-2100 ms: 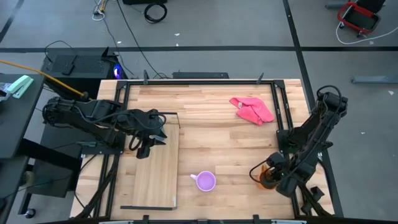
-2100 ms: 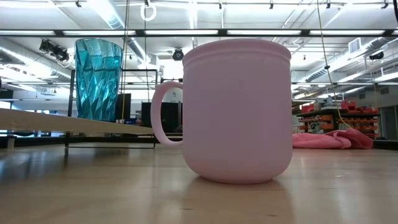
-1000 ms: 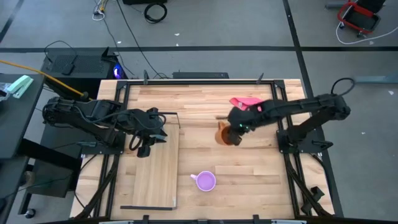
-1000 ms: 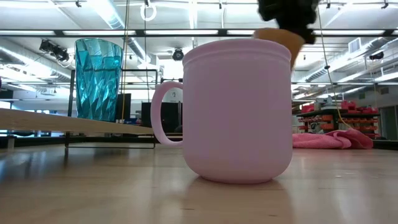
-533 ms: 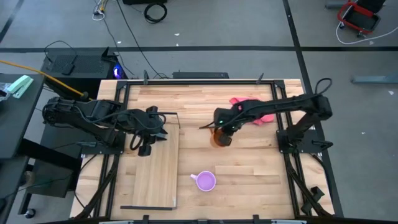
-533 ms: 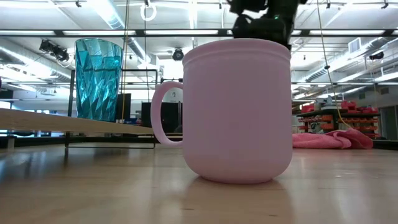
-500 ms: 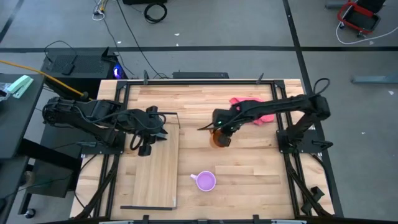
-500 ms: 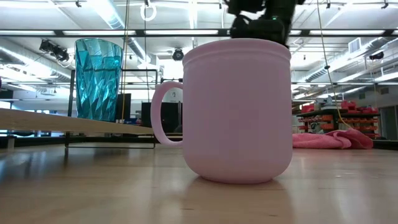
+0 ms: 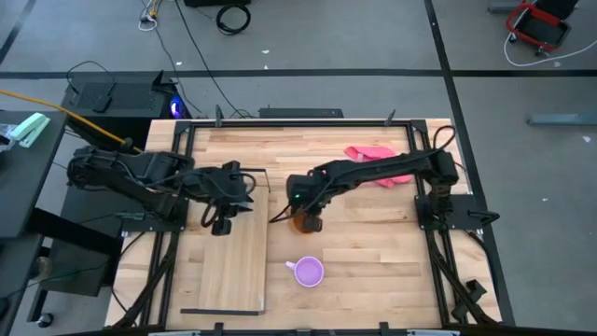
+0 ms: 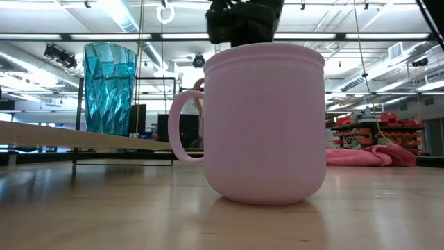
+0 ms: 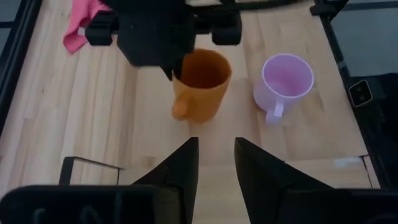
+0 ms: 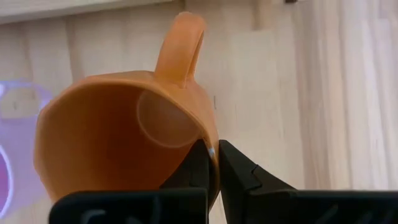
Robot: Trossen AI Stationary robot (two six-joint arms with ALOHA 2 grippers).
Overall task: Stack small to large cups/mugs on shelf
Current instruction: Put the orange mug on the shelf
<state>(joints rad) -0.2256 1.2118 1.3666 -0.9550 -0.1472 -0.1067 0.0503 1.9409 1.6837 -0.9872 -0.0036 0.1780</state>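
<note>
Right tool (image 12: 214, 163) pinches orange mug (image 9: 304, 222) by its rim, carrying it toward shelf (image 9: 236, 266). Keep it level, clear the wire frame. Left tool (image 11: 214, 163) open, waiting over shelf.

The orange mug (image 11: 200, 84) hangs upright above the table's middle, pinched by its rim, handle toward the shelf (image 9: 235, 252). The lilac mug (image 9: 308, 272) stands upright on the table nearer the front edge, apart from the long pale shelf. The teal tumbler (image 10: 109, 87) stands upright on that shelf.
</note>
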